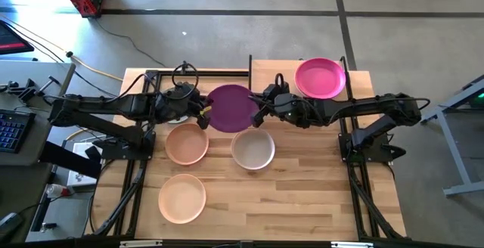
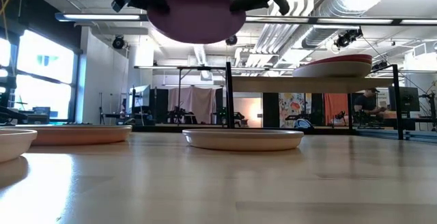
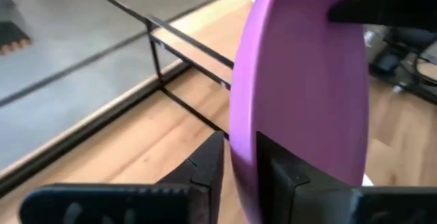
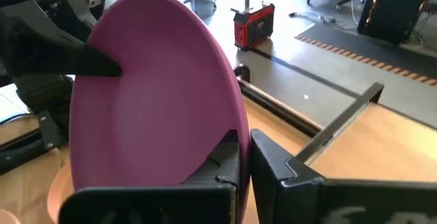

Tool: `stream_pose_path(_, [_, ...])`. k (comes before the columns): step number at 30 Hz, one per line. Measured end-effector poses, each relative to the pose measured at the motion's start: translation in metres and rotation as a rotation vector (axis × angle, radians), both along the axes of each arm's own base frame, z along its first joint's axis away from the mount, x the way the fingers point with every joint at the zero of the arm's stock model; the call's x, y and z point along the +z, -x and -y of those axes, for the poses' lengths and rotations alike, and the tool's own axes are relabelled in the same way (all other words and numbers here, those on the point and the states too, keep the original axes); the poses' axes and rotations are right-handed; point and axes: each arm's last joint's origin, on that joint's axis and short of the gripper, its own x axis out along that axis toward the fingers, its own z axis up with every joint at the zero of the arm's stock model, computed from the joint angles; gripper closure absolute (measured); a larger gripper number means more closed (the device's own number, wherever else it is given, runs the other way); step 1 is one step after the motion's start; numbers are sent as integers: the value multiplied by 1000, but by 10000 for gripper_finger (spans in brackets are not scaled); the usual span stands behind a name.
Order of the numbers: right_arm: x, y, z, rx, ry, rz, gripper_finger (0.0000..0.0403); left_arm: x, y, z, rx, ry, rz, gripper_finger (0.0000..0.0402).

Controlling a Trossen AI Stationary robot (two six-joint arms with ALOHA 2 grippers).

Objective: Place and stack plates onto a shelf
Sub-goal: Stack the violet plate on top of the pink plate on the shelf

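Observation:
A purple plate (image 1: 233,108) hangs high over the table's middle, between my two grippers; it also shows in the low view (image 2: 196,16). My left gripper (image 1: 204,116) is opening around its left rim and my right gripper (image 1: 259,106) is shut on its right rim. The shelf (image 1: 272,68) stands at the far right with a magenta plate (image 1: 321,78) lying on it. A peach plate (image 1: 187,144), a cream-white plate (image 1: 252,150) and a pale peach plate (image 1: 182,197) lie flat on the tabletop. My left gripper is letting go of the purple plate's left rim (image 3: 240,149), its two fingers loosening, one on each face of the plate. The fingers come level from the table's left. The plate is lifted clear and lies about level. My right gripper pinches the purple plate's right rim (image 4: 232,125) between its two fingers, one on each face. The fingers come level from the table's right, opposite my left gripper's finger (image 4: 89,60). The plate is clear of table and shelf.
The shelf's board (image 2: 300,85) stands on black posts (image 2: 229,94) and sits below the held plate's height in the low view. The three plates on the table lie beneath and in front of the held plate. The near right part of the tabletop (image 1: 325,195) is bare wood.

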Motion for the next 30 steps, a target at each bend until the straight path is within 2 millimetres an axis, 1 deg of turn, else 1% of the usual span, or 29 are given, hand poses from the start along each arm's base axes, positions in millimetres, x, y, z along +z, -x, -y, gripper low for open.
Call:
stream_pose_path(5, [3,4,1,-23,6,0,403,6,-3,-2,-39,28,73,305])
stream_pose_path(7, [8,10,1,-37,13,-4,402,11,-2,-2,-48,17,112,298])
stream_pose_path(11, [18,28,4,-70,19,-20,402,23,5,-2,-55,-31,182,294])
stream_pose_path(15, [33,49,5,-130,48,-9,402,37,16,-2,-32,-78,264,295])
stream_pose_path(18, [43,70,12,-196,55,-20,402,45,24,-2,-38,-94,305,295])
stream_pose_path(22, [51,105,28,-315,-20,-14,402,48,31,-1,-48,-96,317,294])
stream_pose_path(26, [55,140,40,-432,-100,-1,402,49,33,-1,-64,-90,317,296])
stream_pose_path(30, [57,175,46,-534,-178,2,402,46,32,-1,-67,-88,295,294])
